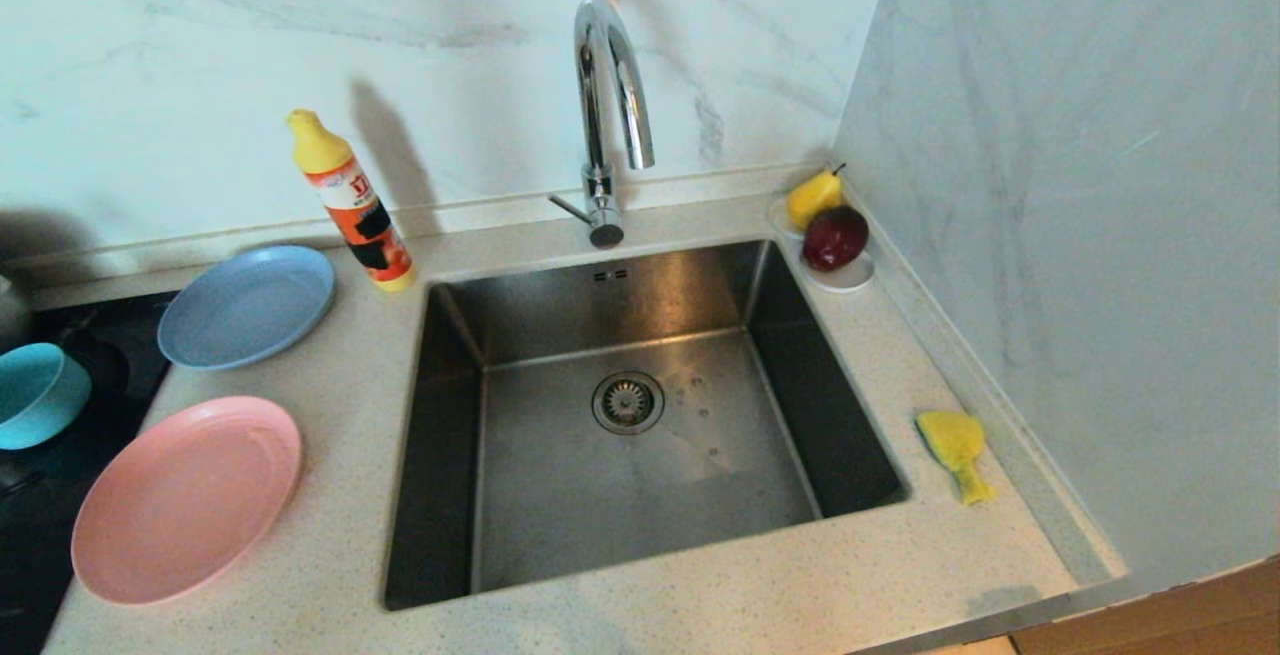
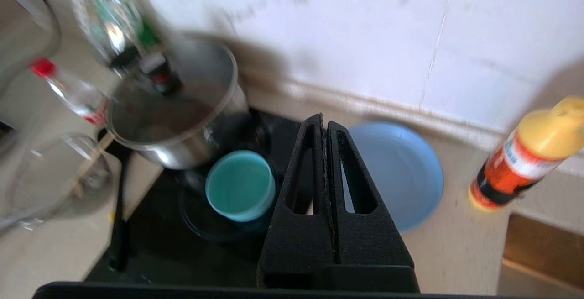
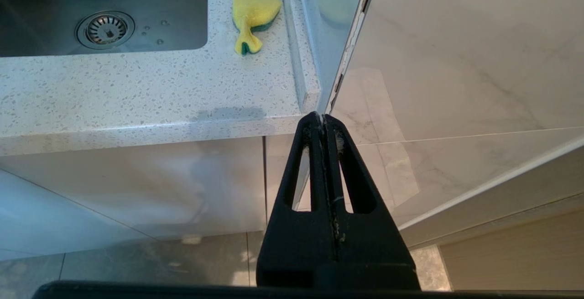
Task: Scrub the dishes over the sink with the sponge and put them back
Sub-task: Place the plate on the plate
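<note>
A pink plate [image 1: 185,498] and a light-blue plate [image 1: 247,305] lie on the counter left of the steel sink [image 1: 640,415]. A teal bowl [image 1: 35,393] stands at the far left on a dark hob. The yellow sponge [image 1: 955,450] with a green underside lies on the counter right of the sink. My left gripper [image 2: 325,120] is shut and empty, hovering above the gap between the teal bowl [image 2: 240,185] and the light-blue plate [image 2: 397,175]. My right gripper [image 3: 323,117] is shut and empty, parked low in front of the counter edge, with the sponge [image 3: 253,16] farther off.
An orange detergent bottle [image 1: 355,203] stands to the right of the blue plate. A chrome tap [image 1: 610,115] arches over the sink. A white saucer [image 1: 845,275] with a pear and a dark red fruit sits at the back right. A steel pot [image 2: 178,107] and bottles stand beyond the bowl.
</note>
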### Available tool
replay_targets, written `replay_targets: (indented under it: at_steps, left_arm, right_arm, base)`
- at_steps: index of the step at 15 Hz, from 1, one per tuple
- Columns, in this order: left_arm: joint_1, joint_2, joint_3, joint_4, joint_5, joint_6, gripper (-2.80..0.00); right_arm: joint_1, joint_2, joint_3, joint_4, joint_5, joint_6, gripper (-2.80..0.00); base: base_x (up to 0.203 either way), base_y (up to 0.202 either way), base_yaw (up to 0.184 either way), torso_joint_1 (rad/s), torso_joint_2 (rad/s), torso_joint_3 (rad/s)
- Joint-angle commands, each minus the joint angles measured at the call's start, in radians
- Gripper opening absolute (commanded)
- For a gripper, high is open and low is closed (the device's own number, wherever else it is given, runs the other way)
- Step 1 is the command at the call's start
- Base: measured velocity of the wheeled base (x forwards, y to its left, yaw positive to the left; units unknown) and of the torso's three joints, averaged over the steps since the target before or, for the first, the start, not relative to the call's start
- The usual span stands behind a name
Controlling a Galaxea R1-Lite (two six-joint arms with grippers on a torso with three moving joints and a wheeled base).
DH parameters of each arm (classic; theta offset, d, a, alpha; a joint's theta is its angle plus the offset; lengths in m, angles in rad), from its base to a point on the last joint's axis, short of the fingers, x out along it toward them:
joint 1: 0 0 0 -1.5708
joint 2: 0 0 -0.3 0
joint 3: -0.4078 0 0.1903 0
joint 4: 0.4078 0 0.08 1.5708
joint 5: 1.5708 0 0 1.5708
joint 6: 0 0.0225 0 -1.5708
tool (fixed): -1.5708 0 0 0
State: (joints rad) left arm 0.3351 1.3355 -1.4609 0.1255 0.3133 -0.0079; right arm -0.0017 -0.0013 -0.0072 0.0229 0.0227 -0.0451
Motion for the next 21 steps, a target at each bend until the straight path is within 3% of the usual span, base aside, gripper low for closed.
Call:
replay_targets:
  at_steps: [1, 3, 5, 11, 16, 17, 21]
  left_arm:
    - [0.080, 0.029, -0.003, 0.056, -0.079, -0.032, -2.80]
    - [0.149, 0.053, 0.001, 0.097, -0.183, -0.076, -2.80]
    - [0.199, 0.121, 0.005, 0.103, -0.231, -0.094, -2.80]
    - [0.293, 0.323, 0.016, 0.104, -0.294, -0.183, -2.80]
    - [0.354, 0.386, 0.019, 0.146, -0.343, -0.230, -2.80]
    - [0.370, 0.394, 0.019, 0.155, -0.365, -0.236, 0.00]
    - [0.432, 0.434, 0.017, 0.171, -0.440, -0.260, 0.00]
  right_arm:
    - [0.000, 0.001, 0.000, 0.000, 0.000, -0.001, -2.80]
    - [0.000, 0.001, 0.000, 0.000, 0.000, -0.001, -2.80]
    - [0.000, 0.001, 0.000, 0.000, 0.000, -0.001, -2.80]
    - [0.000, 0.001, 0.000, 0.000, 0.000, -0.001, -2.80]
    - [0.000, 0.001, 0.000, 0.000, 0.000, -0.001, -2.80]
    - [0.000, 0.001, 0.000, 0.000, 0.000, -0.001, -2.80]
    - [0.000, 0.001, 0.000, 0.000, 0.000, -0.001, -2.80]
  base:
    - [0.000, 0.000, 0.000, 0.000, 0.00, 0.000]
    - [0.000, 0.000, 0.000, 0.000, 0.00, 0.000]
    - [0.000, 0.000, 0.000, 0.000, 0.00, 0.000]
    - [0.000, 0.000, 0.000, 0.000, 0.00, 0.000]
    - [0.000, 0.000, 0.000, 0.000, 0.00, 0.000]
    - [0.000, 0.000, 0.000, 0.000, 0.00, 0.000]
    - [0.000, 0.000, 0.000, 0.000, 0.00, 0.000]
